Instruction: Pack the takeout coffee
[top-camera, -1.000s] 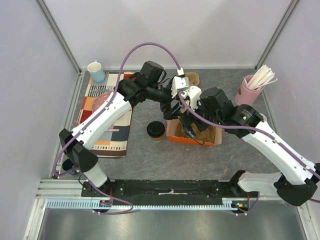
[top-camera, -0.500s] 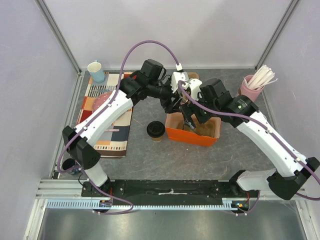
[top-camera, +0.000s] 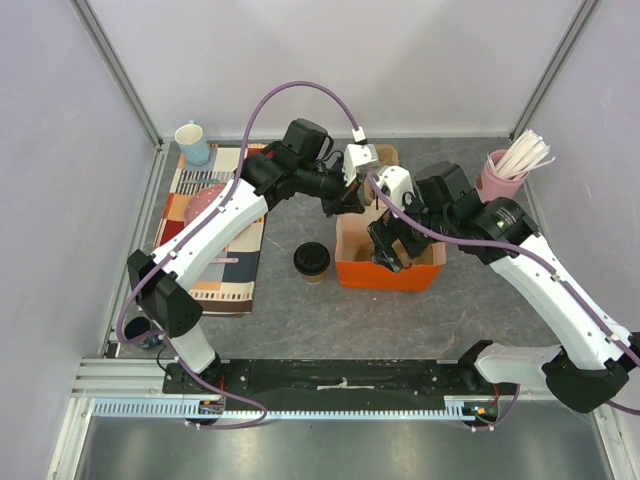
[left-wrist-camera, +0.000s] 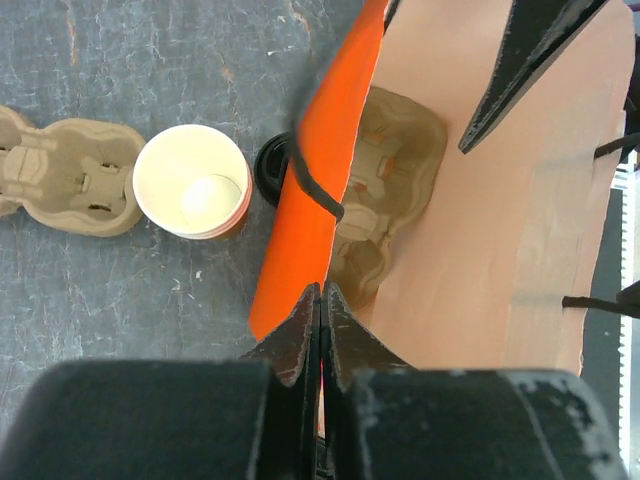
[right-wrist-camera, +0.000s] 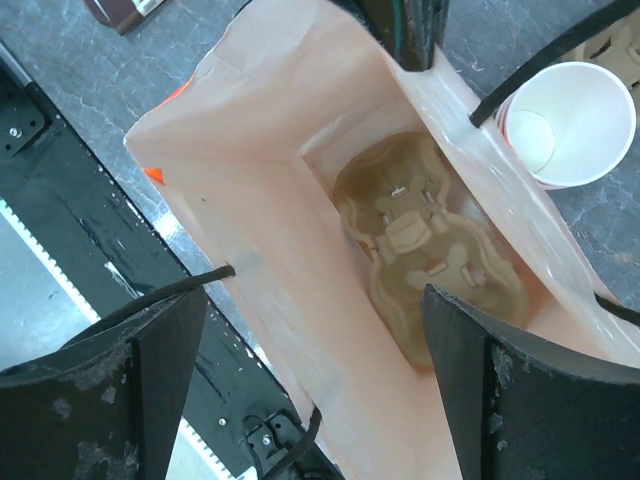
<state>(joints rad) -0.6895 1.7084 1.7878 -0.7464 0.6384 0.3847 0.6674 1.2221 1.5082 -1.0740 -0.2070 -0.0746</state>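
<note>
The takeout coffee (top-camera: 312, 260), a brown cup with a black lid, stands on the table just left of an orange paper bag (top-camera: 390, 272). The bag stands upright with its mouth open, and a cardboard cup carrier (right-wrist-camera: 430, 250) lies at its bottom. My left gripper (left-wrist-camera: 322, 300) is shut on the bag's orange rim (left-wrist-camera: 310, 200) at the far left corner (top-camera: 350, 208). Over the bag's mouth my right gripper (right-wrist-camera: 315, 380) hangs wide open with nothing between its fingers (top-camera: 388, 250).
A stack of lidless paper cups (left-wrist-camera: 192, 180) and a second carrier (left-wrist-camera: 70, 170) sit behind the bag. A blue mug (top-camera: 192, 143) and a patterned mat (top-camera: 215, 230) are at the left. A pink cup of straws (top-camera: 500, 175) stands at the far right.
The left gripper closed on the bag's rim. The bag stayed standing upright and open. The right gripper stayed over its mouth, still open.
</note>
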